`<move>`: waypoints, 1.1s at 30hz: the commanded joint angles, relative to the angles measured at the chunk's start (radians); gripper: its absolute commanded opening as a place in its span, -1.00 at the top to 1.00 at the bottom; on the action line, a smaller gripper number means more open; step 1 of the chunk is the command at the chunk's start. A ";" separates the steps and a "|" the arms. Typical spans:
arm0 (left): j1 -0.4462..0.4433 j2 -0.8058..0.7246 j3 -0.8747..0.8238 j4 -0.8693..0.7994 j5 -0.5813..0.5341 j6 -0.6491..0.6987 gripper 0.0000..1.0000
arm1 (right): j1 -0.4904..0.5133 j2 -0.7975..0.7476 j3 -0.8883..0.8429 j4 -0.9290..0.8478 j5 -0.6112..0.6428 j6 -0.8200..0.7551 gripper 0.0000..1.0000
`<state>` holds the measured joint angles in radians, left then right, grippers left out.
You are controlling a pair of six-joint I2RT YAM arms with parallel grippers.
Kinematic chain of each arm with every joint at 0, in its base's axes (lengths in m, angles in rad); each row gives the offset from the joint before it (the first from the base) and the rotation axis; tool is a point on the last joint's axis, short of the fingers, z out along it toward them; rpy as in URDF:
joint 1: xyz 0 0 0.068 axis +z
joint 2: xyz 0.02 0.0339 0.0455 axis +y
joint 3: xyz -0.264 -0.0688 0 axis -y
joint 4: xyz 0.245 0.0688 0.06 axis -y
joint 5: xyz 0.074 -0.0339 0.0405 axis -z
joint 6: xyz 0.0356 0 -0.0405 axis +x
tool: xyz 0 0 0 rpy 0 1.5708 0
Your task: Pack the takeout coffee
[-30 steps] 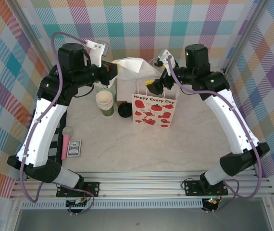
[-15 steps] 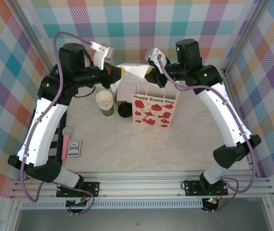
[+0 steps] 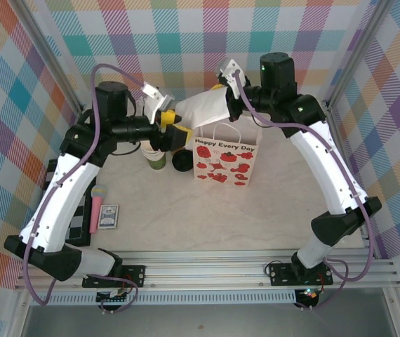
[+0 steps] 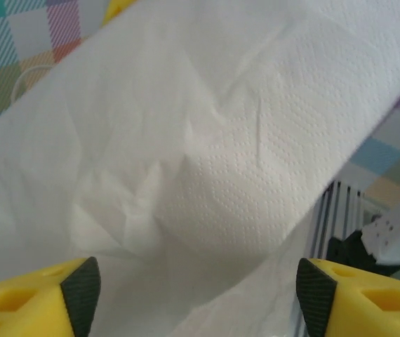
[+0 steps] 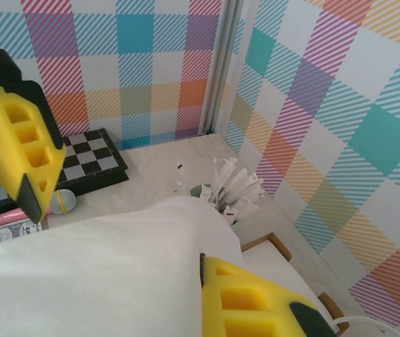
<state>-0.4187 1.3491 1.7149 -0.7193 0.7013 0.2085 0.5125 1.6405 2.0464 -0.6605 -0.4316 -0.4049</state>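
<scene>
Top view, black lid on the table (image 3: 284, 203) between cup stack (image 3: 156, 151) and printed gift bag (image 3: 225, 163), white napkin (image 3: 201, 109) aloft above them, right gripper (image 3: 220, 93) jaws pinched shut on one end, left gripper (image 3: 172, 128) jaws spread wide by the other, left wrist view, yellow fingers (image 4: 17, 302) far apart under the napkin, right wrist view, napkin lying against a yellow finger.

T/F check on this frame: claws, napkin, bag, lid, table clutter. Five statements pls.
1. The right claw is shut on the white napkin. True.
2. The left claw grips the napkin too. False: its jaws stand open.
3. The gift bag lies flat on the table. False: it stands upright.
4. The black lid is outside the bag, to its left. True.
5. The pink microphone lies beside the card deck. True.
</scene>
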 commanded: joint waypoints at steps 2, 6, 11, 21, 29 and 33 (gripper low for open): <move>0.071 -0.089 -0.065 0.117 0.077 0.103 -0.91 | 0.000 -0.041 -0.032 0.015 -0.054 -0.070 0.88; 0.137 -0.064 -0.031 0.154 -0.022 0.134 -1.00 | 0.000 -0.041 -0.038 -0.031 -0.127 -0.124 0.88; 0.136 0.085 0.117 -0.112 0.266 0.468 -0.98 | 0.000 -0.037 -0.027 -0.037 -0.225 -0.123 0.86; 0.103 0.269 0.241 -0.093 0.353 0.634 -0.98 | 0.001 0.005 0.054 -0.155 -0.346 -0.129 0.85; 0.070 0.356 0.326 -0.298 0.467 0.802 -0.15 | 0.005 0.021 0.076 -0.150 -0.321 -0.099 0.85; 0.074 0.315 0.270 -0.203 0.382 0.731 0.67 | 0.000 0.002 0.093 -0.235 -0.237 -0.128 0.63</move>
<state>-0.3466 1.7054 2.0132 -0.9581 1.0962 0.9447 0.5125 1.6581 2.1036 -0.8268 -0.6991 -0.5121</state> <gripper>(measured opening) 0.190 0.176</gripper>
